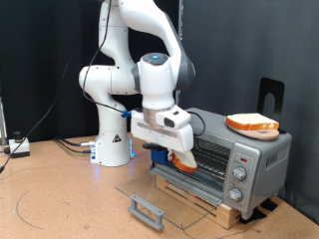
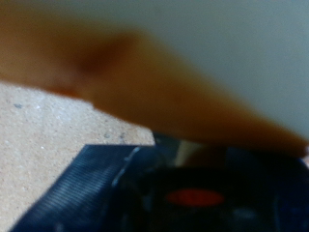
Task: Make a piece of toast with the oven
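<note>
Blurred toast [image 2: 126,87] hiding oven [image 1: 239,157] interior

Claw [image 1: 171,149] holds toast [image 1: 182,160] at the open oven [image 1: 224,159]

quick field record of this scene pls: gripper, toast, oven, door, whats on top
gripper: gripper at the oven's open mouth, shut on a piece of toast
wrist view: blurred pale-brown slice crosses the frame
oven: silver oven at exterior view's right
door: glass door dropped open, flat
on top: second slice on a tan plate
</note>
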